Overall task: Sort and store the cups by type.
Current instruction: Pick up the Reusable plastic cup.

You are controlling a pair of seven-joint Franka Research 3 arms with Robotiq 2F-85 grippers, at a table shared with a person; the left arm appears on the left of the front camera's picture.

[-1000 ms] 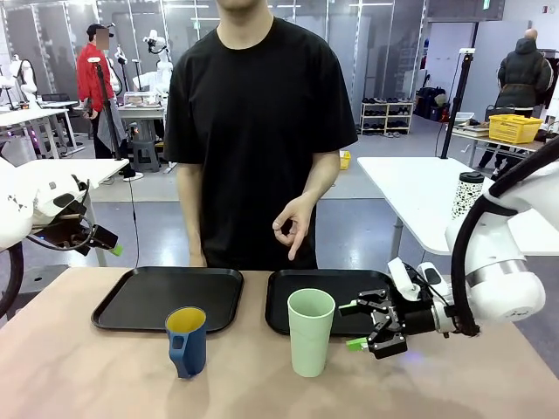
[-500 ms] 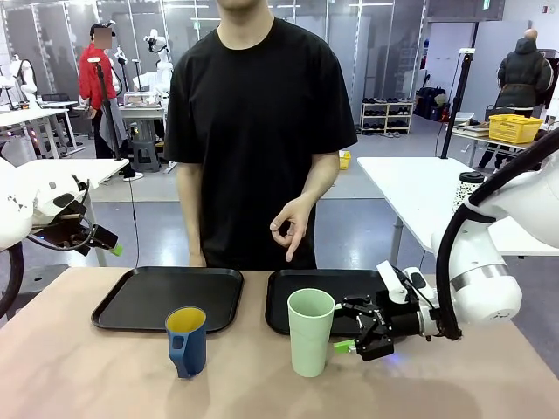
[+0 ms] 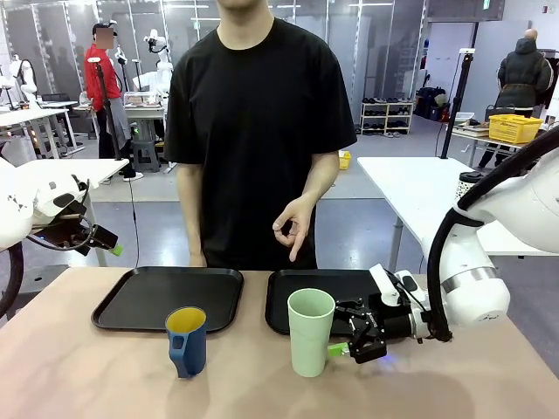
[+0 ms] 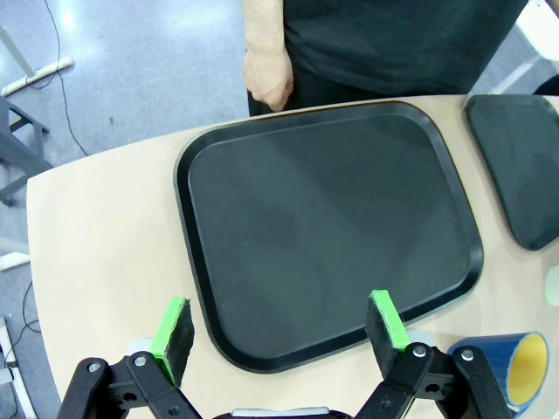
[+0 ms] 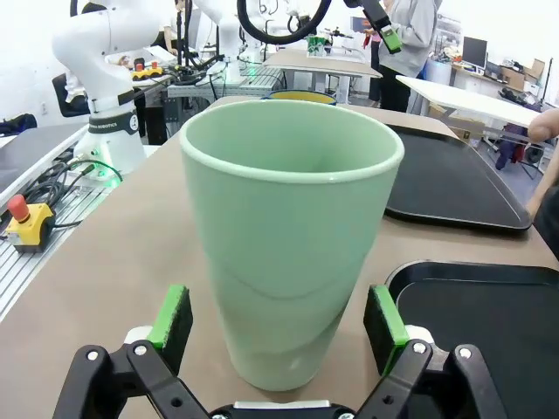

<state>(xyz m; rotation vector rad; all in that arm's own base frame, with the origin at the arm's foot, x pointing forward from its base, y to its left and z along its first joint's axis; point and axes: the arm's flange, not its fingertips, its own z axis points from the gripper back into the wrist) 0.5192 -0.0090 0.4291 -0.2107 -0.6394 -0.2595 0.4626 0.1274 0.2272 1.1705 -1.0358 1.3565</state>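
Right gripper (image 3: 348,330) lying low, fingers gaping either side of tall pale mint-green plastic tumbler (image 3: 311,332), not touching it: seemingly positioning for side grasp. Tumbler standing on table (image 3: 87,375) just before right black tray (image 3: 341,284). Left gripper (image 4: 279,330) hanging wide open above left black tray (image 4: 332,218), apart from dark blue handled mug (image 3: 187,340).

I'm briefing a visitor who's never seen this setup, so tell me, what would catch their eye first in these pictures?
The tall mint-green tumbler stands on the table before the right black tray, with the right gripper open on either side of it, not touching. To its left stands the dark blue mug with a yellow inside, and a person in black stands at the far side.
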